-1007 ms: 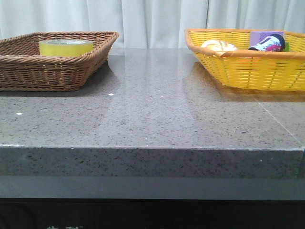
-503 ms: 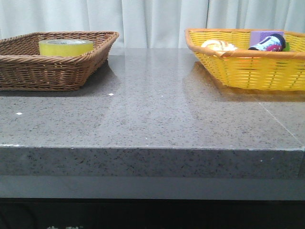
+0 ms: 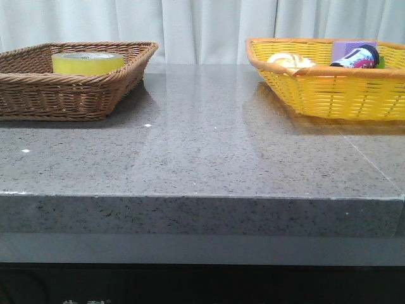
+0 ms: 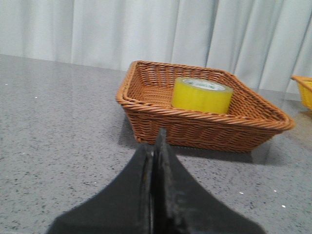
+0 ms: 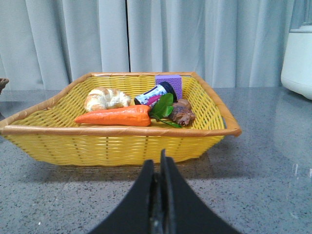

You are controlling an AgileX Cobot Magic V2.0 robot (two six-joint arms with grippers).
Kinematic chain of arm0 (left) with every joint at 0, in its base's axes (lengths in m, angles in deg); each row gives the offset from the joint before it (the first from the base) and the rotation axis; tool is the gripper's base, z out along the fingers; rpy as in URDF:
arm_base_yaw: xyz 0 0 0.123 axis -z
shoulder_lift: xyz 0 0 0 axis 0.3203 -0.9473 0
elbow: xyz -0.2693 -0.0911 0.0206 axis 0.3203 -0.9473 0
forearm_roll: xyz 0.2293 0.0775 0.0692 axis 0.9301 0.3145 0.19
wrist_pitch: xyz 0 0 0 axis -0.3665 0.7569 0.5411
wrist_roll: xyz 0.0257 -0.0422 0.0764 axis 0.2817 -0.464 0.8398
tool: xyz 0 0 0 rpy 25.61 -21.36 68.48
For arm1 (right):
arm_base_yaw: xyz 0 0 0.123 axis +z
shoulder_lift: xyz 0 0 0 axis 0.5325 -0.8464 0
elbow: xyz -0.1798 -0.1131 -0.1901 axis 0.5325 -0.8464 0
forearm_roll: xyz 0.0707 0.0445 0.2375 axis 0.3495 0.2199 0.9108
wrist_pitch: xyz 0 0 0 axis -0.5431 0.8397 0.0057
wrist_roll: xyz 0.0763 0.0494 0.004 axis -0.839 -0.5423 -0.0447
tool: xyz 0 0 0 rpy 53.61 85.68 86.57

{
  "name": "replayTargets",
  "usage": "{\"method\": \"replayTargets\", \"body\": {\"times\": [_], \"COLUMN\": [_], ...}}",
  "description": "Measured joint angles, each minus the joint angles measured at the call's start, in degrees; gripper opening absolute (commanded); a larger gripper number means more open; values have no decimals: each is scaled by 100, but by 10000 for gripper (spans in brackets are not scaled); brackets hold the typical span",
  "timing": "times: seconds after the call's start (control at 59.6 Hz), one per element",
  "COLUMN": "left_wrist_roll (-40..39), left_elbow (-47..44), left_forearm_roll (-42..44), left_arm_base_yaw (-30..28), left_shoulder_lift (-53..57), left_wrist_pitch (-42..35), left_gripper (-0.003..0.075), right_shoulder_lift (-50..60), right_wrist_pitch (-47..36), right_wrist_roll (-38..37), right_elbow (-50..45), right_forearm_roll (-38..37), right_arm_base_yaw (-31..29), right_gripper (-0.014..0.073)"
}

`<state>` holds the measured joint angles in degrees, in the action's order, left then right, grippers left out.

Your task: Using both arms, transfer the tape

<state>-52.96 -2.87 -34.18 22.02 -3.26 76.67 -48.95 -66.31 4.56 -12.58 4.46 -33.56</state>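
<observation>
The yellow-green tape roll (image 3: 87, 63) lies flat in the brown wicker basket (image 3: 95, 95) at the table's far left. It also shows in the left wrist view (image 4: 202, 95), inside the same basket (image 4: 204, 131). My left gripper (image 4: 157, 146) is shut and empty, low over the table, short of the basket's near wall. My right gripper (image 5: 159, 163) is shut and empty, just in front of the yellow basket (image 5: 117, 144). Neither arm shows in the front view.
The yellow basket (image 3: 329, 95) at the far right holds a carrot (image 5: 114, 116), a bread piece (image 5: 105, 99), a dark bottle with colourful label (image 5: 155, 93), a purple box (image 5: 169, 83) and a brown lump (image 5: 184, 112). A white appliance (image 5: 298, 53) stands further right. Curtains hang behind.
</observation>
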Motion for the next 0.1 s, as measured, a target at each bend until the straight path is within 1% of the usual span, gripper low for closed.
{"method": "replayTargets", "body": {"times": [0.101], "left_wrist_roll": [0], "left_elbow": [0], "left_forearm_roll": [0], "left_arm_base_yaw": [-50], "left_shoulder_lift": [0], "left_wrist_pitch": [0], "left_gripper": [-20], "right_shoulder_lift": [0], "right_wrist_pitch": [10], "right_wrist_roll": [0], "right_elbow": [0], "right_forearm_roll": [0], "right_arm_base_yaw": [0], "right_gripper": [-69]}}
